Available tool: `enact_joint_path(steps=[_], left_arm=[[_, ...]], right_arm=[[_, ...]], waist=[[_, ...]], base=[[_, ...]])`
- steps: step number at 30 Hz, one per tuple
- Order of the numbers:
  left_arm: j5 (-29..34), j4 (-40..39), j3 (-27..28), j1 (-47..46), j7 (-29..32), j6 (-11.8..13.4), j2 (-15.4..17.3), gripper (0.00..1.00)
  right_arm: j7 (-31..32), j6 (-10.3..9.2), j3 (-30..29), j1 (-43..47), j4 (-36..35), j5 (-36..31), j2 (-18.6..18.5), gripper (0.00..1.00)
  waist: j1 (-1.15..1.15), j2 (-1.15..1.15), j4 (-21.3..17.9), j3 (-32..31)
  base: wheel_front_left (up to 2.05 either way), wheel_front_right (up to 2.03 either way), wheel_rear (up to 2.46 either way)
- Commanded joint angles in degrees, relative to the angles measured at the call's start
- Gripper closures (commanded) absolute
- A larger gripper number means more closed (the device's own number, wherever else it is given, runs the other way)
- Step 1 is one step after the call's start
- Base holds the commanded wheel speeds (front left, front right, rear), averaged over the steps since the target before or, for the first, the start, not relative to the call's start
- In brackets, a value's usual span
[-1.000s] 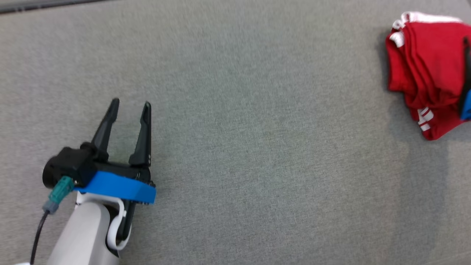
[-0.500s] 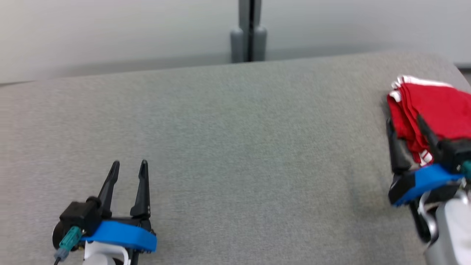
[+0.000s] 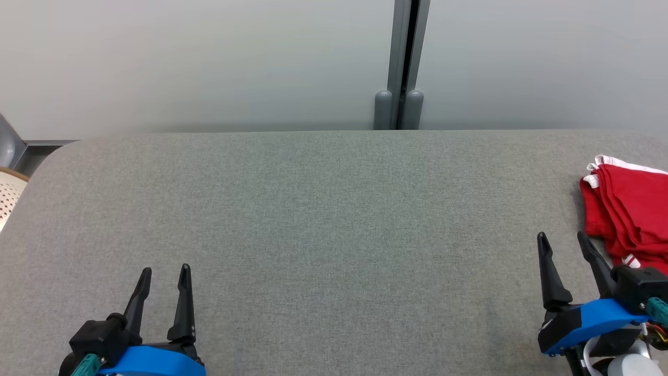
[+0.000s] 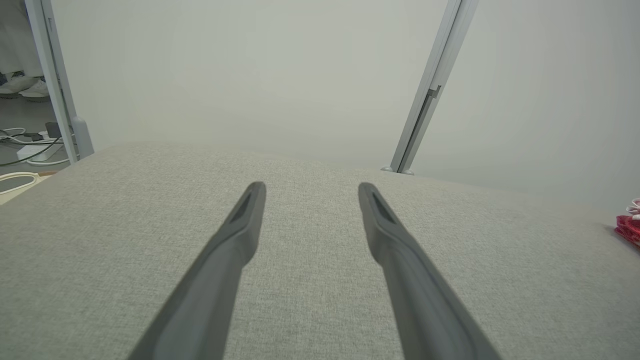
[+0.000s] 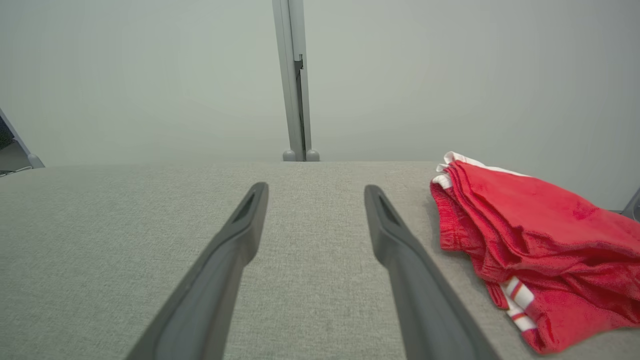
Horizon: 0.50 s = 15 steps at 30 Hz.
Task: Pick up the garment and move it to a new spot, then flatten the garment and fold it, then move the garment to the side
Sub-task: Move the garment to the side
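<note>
Red garment (image 3: 634, 219) lies folded at the right edge of the table (image 3: 334, 209). Left gripper (image 3: 166, 268) and right gripper (image 3: 562, 235) are both spread apart and empty. The task appears complete.

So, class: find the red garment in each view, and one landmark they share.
Head view: red garment at the right edge, by the right gripper.
Left wrist view: red garment, a sliver at the far right edge.
Right wrist view: red garment, lower right.
Shared landmark: grey post behind the table.
</note>
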Motion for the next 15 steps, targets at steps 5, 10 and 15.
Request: enact_joint_path(steps=[5,10,15], left_arm=[[-0.06,-0.02,0.7,1.08,-0.21,-0.67,-0.18,0.0],[0.4,-0.19,0.92,1.0,-0.21,-0.99,-0.64,0.0],[0.81,0.1,1.05,0.54,-0.21,-1.33,-0.58,0.0]], right_arm=[[0.47,0.01,-1.42,2.48,-1.5,-0.11,0.67,0.0],[0.63,0.01,-1.67,3.99,-2.25,0.21,0.9,0.0],[0.9,0.01,-1.21,4.63,-2.26,1.22,0.95,0.0]], waist=[[0.01,0.0,-0.41,-0.2],[0.01,0.0,-0.73,-0.14],[0.01,0.0,-1.19,-0.17]], base=[[0.0,0.0,0.0],[0.0,0.0,0.0],[0.0,0.0,0.0]])
